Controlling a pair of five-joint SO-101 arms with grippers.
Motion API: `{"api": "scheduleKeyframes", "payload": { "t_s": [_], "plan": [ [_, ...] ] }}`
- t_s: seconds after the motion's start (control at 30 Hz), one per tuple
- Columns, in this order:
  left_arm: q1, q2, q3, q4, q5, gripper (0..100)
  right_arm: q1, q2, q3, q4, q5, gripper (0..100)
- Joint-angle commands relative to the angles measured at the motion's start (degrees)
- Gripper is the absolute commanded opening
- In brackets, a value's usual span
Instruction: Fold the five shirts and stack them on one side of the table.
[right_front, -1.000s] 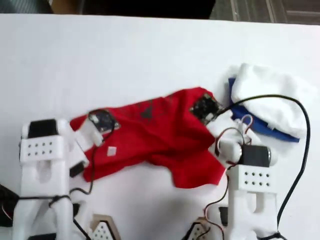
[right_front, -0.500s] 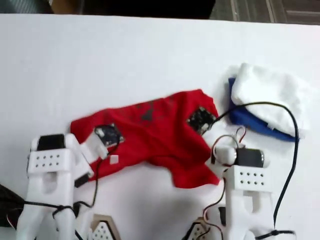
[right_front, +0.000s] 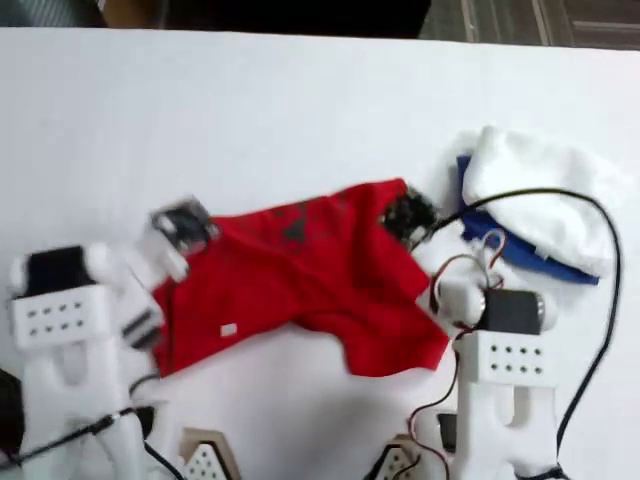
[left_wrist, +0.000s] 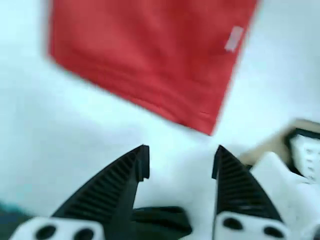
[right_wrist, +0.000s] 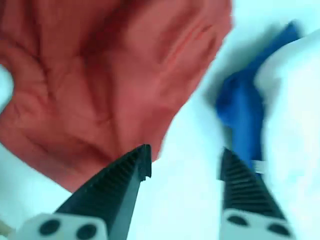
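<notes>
High view, from the left: the left tool (left_wrist: 180, 160) hangs released, its jaws spread with nothing between them, over bare worktop (right_front: 250, 110) just beside the left hem of the red shirt (right_front: 300, 270). That shirt lies rumpled and unfolded across the middle of the worktop, with a small white label (right_front: 228, 329) near its left front corner. The right tool (right_wrist: 185, 160) is likewise released and empty. It sits above the strip of worktop between the red shirt's right end and the blue shirt (right_front: 510, 245). At the right side the white shirt (right_front: 540, 190) lies bunched on top of the blue one.
</notes>
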Motion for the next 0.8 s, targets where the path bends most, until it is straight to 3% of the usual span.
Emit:
{"api": "scheduleKeyframes", "payload": {
  "t_s": [0.0,0.1,0.27,0.37,0.47,0.77],
  "plan": [
    [-2.37,-0.35,-13.85,1.14,-0.18,24,-0.22,-1.54,-10.29,0.66,-1.49,29.6],
    [-2.29,4.22,-14.81,-1.41,0.88,24,-0.66,-0.4,-13.54,-2.51,-6.07,25.7],
    [1.41,24.0,-14.02,-10.73,9.58,23,-5.76,12.79,-14.07,-13.85,-11.69,12.8],
    [5.45,36.31,-17.36,-13.27,15.3,12,-9.1,26.95,-17.05,-19.91,-12.04,1.1],
    [8.18,46.07,-23.08,-14.51,19.16,3,-10.77,40.84,-24.18,-22.02,-12.04,1.9],
    [10.11,67.96,-35.91,-10.99,20.48,5,-10.33,69.58,-46.95,-16.75,-12.13,2.1]
  ]
}}
